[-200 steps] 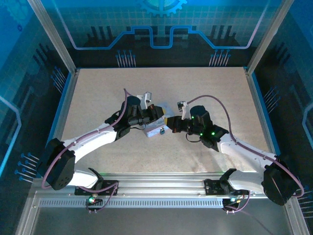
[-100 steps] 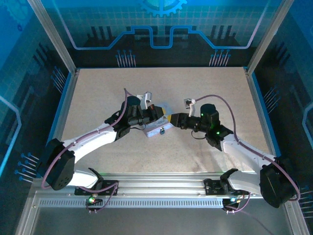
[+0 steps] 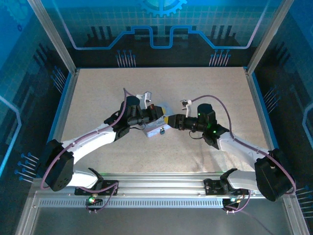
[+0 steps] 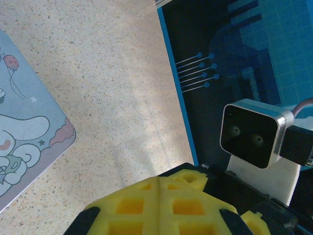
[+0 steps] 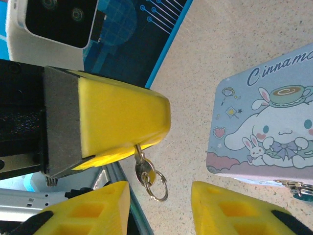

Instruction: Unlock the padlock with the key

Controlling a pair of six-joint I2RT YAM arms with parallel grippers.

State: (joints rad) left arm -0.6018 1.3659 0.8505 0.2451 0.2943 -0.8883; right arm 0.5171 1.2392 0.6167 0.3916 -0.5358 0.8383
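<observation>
The key (image 5: 145, 169), small and silvery with a wire ring on it, hangs blade-up from my left gripper (image 4: 159, 180), whose yellow fingers (image 5: 117, 112) are shut on the blade. My right gripper (image 5: 159, 186) is open, one finger on either side of the key's head and ring without touching them. In the top view the two grippers meet tip to tip above the table's middle, left gripper (image 3: 162, 116) and right gripper (image 3: 171, 121). The padlock (image 5: 297, 188) is a tiny metal piece at the near edge of the lavender tin (image 5: 266, 122), partly cut off by the frame.
The cartoon-printed tin (image 3: 154, 128) lies on the speckled table (image 3: 98, 98) just below both grippers. Blue walls and aluminium posts (image 3: 58, 44) enclose the table. The arms' base rail (image 3: 156, 188) runs along the near edge.
My right gripper has gone from shut to open and its wrist has turned and shifted slightly toward the left gripper. The left arm and the tin have stayed put.
</observation>
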